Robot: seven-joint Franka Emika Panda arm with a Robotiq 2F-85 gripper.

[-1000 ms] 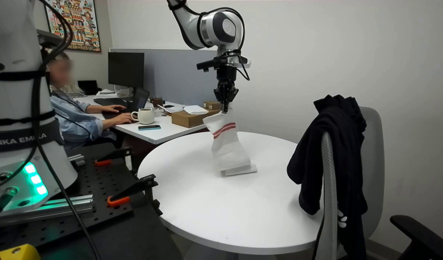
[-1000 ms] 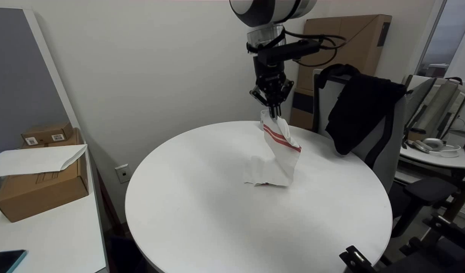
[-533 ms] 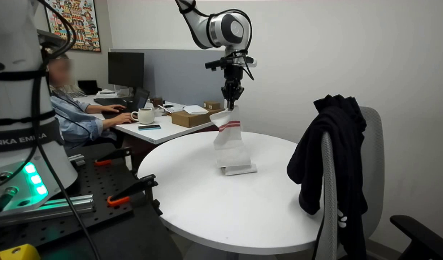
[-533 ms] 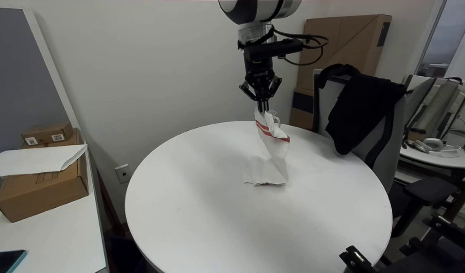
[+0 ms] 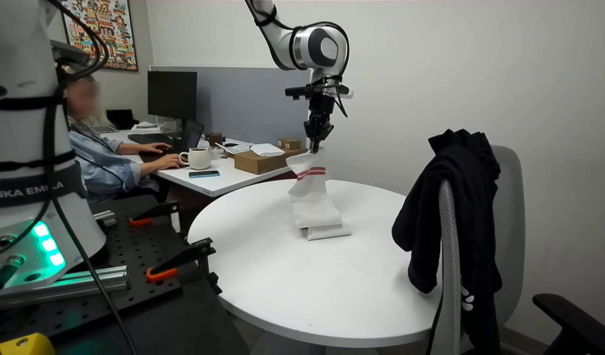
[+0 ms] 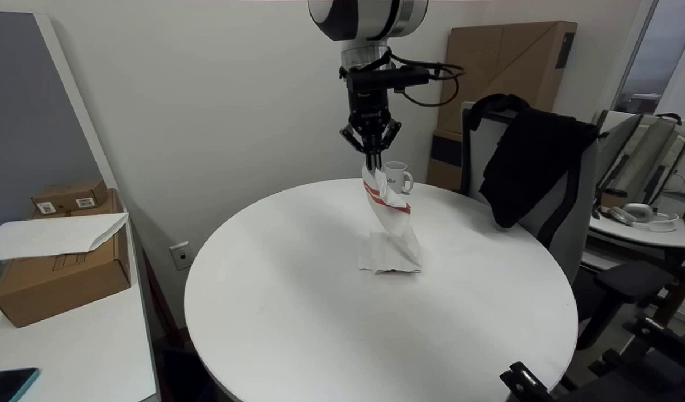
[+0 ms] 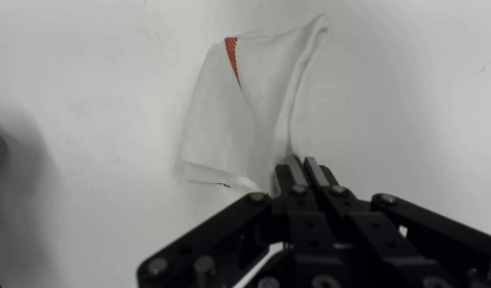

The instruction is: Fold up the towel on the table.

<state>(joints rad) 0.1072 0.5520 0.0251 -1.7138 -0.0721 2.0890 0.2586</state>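
The towel is a white cloth with red stripes. My gripper is shut on its upper end and holds it up above the round white table. The lower part of the towel rests folded on the table. In an exterior view the towel hangs slanted and creased below the gripper, with its flat lower part on the table. In the wrist view the closed fingers hide the gripped edge; the towel shows a red stripe and a folded edge.
A white mug stands near the table's edge behind the towel. A chair with a black jacket stands against the table. An office desk with a cardboard box and a mug adjoins it; a person sits there.
My gripper has moved sideways over the table and then dipped slightly, still holding the towel's end. The towel's lower part has stayed on the table. The mug behind has come into view.
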